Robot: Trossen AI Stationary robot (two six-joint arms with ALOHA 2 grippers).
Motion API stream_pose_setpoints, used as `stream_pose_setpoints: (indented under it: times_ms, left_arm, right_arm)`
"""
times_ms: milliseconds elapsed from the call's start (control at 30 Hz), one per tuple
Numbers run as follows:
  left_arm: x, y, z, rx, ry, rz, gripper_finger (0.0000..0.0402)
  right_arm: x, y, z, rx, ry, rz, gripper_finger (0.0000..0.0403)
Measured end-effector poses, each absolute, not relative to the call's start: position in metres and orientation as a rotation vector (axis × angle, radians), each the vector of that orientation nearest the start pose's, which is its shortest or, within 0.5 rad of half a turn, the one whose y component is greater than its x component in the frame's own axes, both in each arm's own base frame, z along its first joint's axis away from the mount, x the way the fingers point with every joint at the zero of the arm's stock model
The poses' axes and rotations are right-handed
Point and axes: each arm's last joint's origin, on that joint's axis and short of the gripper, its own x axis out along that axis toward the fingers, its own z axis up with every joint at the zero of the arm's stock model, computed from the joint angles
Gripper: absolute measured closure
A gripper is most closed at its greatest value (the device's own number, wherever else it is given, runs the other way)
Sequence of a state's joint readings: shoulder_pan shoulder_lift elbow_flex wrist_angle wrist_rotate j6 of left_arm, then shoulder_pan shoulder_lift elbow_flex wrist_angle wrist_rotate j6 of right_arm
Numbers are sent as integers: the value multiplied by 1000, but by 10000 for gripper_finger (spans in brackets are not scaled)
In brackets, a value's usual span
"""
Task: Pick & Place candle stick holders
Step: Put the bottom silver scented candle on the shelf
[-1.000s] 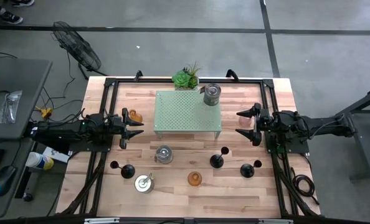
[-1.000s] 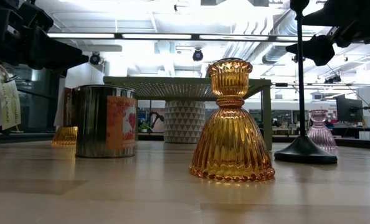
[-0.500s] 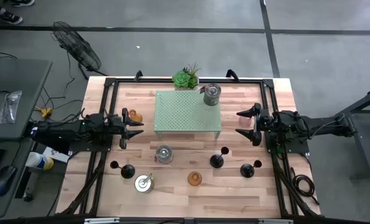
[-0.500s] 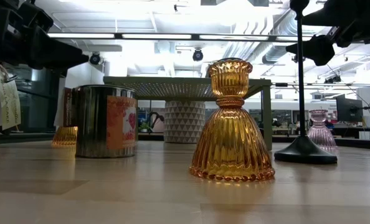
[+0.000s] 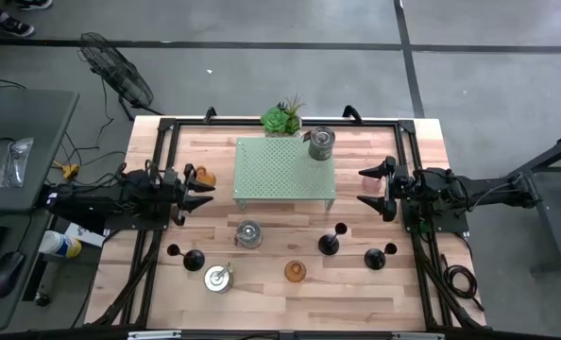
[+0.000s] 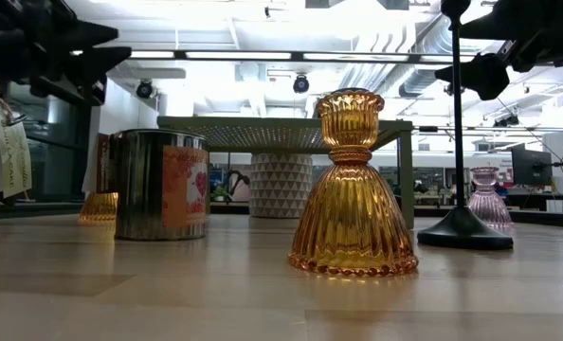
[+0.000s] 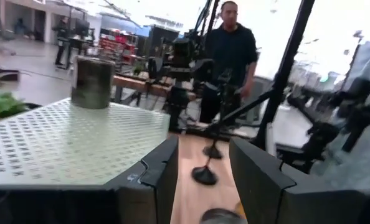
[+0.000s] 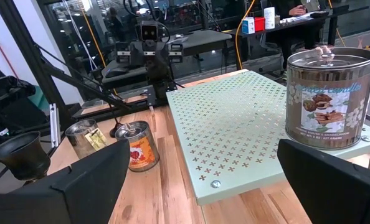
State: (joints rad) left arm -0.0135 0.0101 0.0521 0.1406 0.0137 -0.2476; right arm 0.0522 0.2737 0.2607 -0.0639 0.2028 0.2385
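Several candle stick holders stand on the wooden table. A silvery can (image 5: 321,142) stands on the pale green stand (image 5: 280,170). Two more silvery cans (image 5: 248,233) (image 5: 218,278) stand in front of the stand. One amber glass holder (image 5: 295,272) is near the front and another (image 5: 203,176) is by my left gripper. A pink glass holder (image 5: 370,185) is at the right. Black stemmed holders (image 5: 330,244) (image 5: 375,257) (image 5: 194,258) stand on their round bases. My left gripper (image 5: 201,192) is open and empty, raised left of the stand. My right gripper (image 5: 371,187) is open and empty, above the pink holder.
A green spiky potted plant (image 5: 280,119) stands behind the stand at the far edge. A black frame rail (image 5: 285,123) runs around the table. A person (image 7: 232,56) stands beyond the table's right side. There is bare wood near the front edge.
My left gripper has risen a little, drawn back slightly toward the table's left edge, and turned about its wrist. It is still open and empty. The holders have not moved.
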Motion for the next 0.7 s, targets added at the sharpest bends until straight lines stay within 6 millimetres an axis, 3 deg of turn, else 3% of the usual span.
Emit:
stream_pose_setpoints:
  times_ms: [167,367,700]
  left_arm:
    - [93,-2,195,-351,-163,-63,263]
    - [93,-1,215,-288,-64,-5,253]
    - [106,1,259,-252,239,114,158]
  right_arm:
    - [108,0,224,228,58,-159,3]
    - [108,0,224,228,58,-159,3]
    - [108,0,224,228,58,-159,3]
